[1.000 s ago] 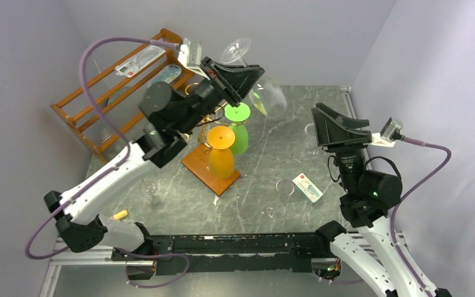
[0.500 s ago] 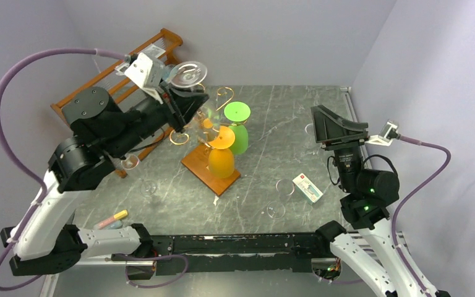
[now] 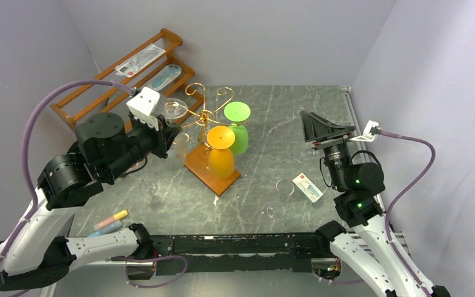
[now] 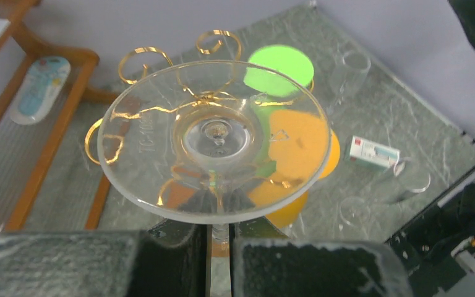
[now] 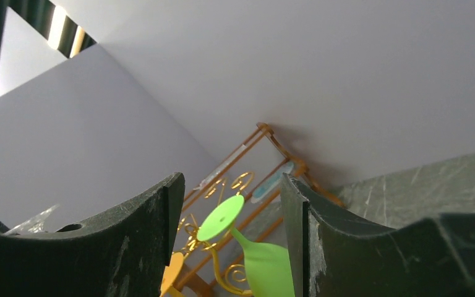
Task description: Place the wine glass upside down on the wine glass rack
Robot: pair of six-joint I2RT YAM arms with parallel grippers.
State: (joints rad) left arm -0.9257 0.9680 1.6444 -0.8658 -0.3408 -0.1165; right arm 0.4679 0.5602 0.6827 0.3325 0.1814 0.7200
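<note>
My left gripper (image 3: 168, 133) is shut on the stem of a clear wine glass (image 3: 174, 110), which it holds upside down with the foot on top. The glass hangs just left of the wine glass rack (image 3: 205, 115), a gold scrolled stand on a wooden base (image 3: 196, 164). In the left wrist view the round foot (image 4: 213, 139) fills the middle, and the stem sits between my fingers (image 4: 221, 238). Gold loops (image 4: 141, 59) show behind it. I cannot tell whether glass and rack touch. My right gripper (image 3: 325, 129) stands open and empty at the right, raised off the table (image 5: 230, 185).
An orange glass (image 3: 221, 151) and a green glass (image 3: 238, 127) hang upside down on the rack. A stepped wooden shelf (image 3: 124, 80) stands at back left. Clear glasses (image 3: 284, 187) (image 3: 149, 187), a small box (image 3: 307, 187) and markers (image 3: 111, 218) lie on the table.
My left arm has swung the glass from high over the rack's right side to the left and down, ending beside the rack's left arms. The right gripper has turned slightly.
</note>
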